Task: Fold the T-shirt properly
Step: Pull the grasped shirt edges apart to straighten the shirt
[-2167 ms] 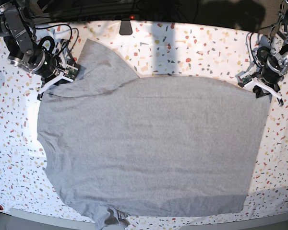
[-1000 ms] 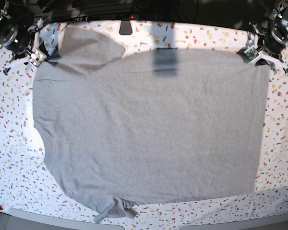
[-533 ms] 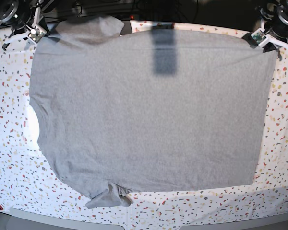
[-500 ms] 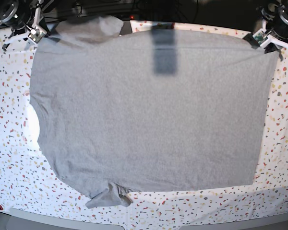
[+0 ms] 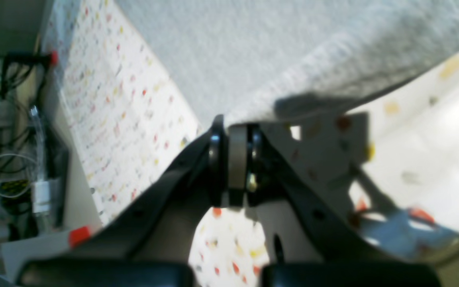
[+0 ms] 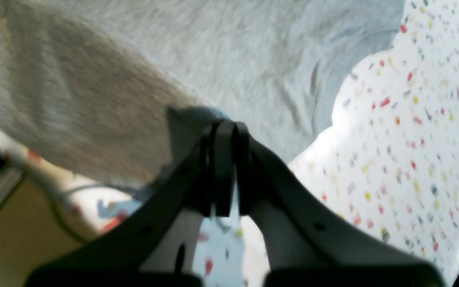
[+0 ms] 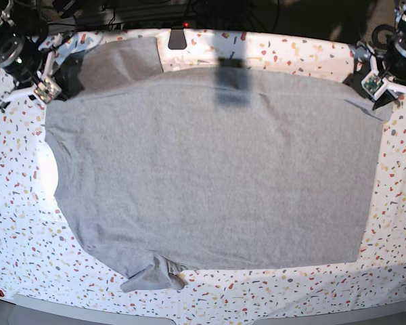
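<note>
The grey T-shirt (image 7: 210, 162) lies spread wide over the speckled table (image 7: 13, 223), plain side up with no lettering showing. One sleeve (image 7: 118, 61) points to the far left, and another is bunched (image 7: 152, 276) at the front edge. My right gripper (image 7: 49, 89) is shut on the shirt's far-left corner. In the right wrist view its jaws (image 6: 224, 127) pinch the fabric (image 6: 173, 59). My left gripper (image 7: 379, 95) is shut on the far-right corner. In the left wrist view the cloth edge (image 5: 253, 48) sits between the closed fingertips (image 5: 235, 131).
A small black device (image 7: 177, 37) with a red light sits at the table's far edge, with dark cables behind it. White speckled tabletop shows on all sides of the shirt, widest along the left (image 7: 17, 169) and the front (image 7: 271, 298).
Both grippers have moved up, still holding the corners. The shirt's far edge followed them and now hangs higher above the table.
</note>
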`<state>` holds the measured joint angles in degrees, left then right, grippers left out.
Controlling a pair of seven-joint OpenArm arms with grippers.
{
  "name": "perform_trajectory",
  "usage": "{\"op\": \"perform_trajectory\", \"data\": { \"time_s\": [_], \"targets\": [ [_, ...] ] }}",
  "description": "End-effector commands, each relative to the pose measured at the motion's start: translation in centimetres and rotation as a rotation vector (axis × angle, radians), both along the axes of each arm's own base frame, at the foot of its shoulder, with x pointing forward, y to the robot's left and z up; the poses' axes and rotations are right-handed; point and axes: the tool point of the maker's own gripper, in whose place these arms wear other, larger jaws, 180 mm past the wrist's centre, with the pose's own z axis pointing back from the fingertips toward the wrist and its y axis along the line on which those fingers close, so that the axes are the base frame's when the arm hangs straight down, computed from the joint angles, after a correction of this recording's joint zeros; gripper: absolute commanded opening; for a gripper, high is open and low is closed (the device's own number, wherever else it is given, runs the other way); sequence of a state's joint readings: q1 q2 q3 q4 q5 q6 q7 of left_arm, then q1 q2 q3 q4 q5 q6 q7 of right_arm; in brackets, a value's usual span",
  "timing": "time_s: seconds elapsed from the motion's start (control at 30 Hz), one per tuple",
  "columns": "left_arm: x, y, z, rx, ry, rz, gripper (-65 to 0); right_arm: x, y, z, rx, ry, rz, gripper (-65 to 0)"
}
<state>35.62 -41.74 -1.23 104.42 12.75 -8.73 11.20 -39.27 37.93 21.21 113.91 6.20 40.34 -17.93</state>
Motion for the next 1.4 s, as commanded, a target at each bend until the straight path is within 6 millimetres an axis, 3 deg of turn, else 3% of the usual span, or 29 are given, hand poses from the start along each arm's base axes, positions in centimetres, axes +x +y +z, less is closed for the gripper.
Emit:
{"op": "perform_trajectory", "data": {
  "time_s": [0.0,0.13,0.3,0.5,0.73,0.9,1.13,1.37],
  "targets": [
    [0.9,0.5,0.5,0.007,-0.030,0.003,-65.0,0.9,0.3,0.4,0.010,-0.026,0.014,-65.0],
    [2.9,1.3,-0.1,-0.014,-0.054,0.058,-65.0,2.9,0.8,-1.3,0.038,-0.018,0.017,-65.0],
    [5.3,1.7,0.5,-0.041,-0.086,0.077,-65.0,6.2,0.9,-2.2,0.056,-0.034,0.010,-65.0],
    [7.7,2.5,1.6,-0.076,-0.125,0.124,-65.0,9.8,-0.8,-1.8,0.060,-0.078,-0.046,-65.0],
    [8.5,4.5,0.5,-0.071,-0.123,0.161,-65.0,12.7,-1.8,-1.3,0.089,-0.120,-0.104,-65.0],
    [8.4,4.2,0.1,-0.093,-0.110,0.130,-65.0,13.5,-2.2,-1.8,0.104,-0.114,-0.129,-65.0],
    [9.0,3.8,0.7,-0.110,-0.140,0.111,-65.0,13.1,-0.1,-3.9,0.043,-0.067,-0.041,-65.0],
    [9.1,4.1,-0.1,-0.133,-0.124,0.093,-65.0,14.1,0.5,-3.9,0.028,-0.076,-0.027,-65.0]
  ]
}}
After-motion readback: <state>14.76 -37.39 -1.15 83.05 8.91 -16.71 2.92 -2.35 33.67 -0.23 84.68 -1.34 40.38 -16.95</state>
